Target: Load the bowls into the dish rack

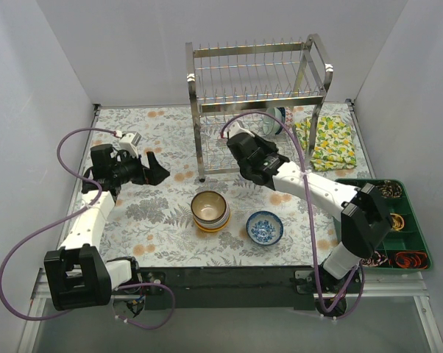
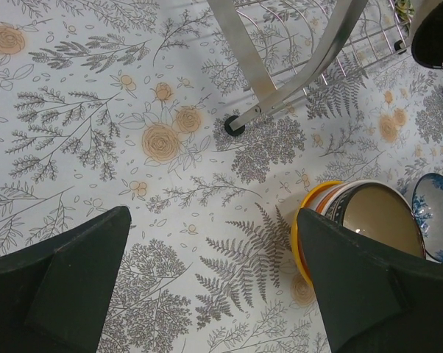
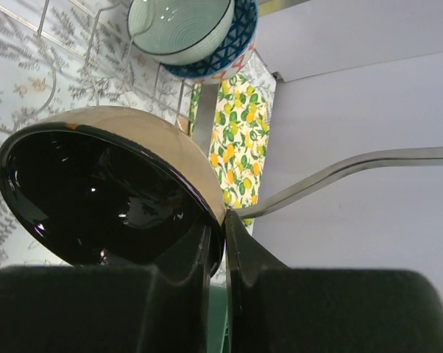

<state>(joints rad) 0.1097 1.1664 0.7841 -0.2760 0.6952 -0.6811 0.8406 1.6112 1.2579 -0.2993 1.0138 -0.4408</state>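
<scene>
The steel dish rack (image 1: 255, 71) stands at the back centre. Two bowls lean in its lower tier (image 1: 277, 120): a pale green one (image 3: 181, 29) against a blue-patterned one (image 3: 232, 50). My right gripper (image 1: 237, 143) is at the rack's front, shut on the rim of a bowl that is black inside and tan outside (image 3: 104, 187). A stack of bowls (image 1: 210, 210) with a brown-glazed one on top and an orange-yellow rim (image 2: 304, 235) sits mid-table. A blue-patterned bowl (image 1: 266, 228) lies beside it. My left gripper (image 1: 152, 173) is open and empty, left of the stack.
A lemon-print cloth (image 1: 327, 143) lies right of the rack. A green compartment tray (image 1: 402, 193) with small items sits at the right edge. The rack's front left foot (image 2: 235, 126) stands just beyond my left gripper (image 2: 214, 287). White walls enclose the table.
</scene>
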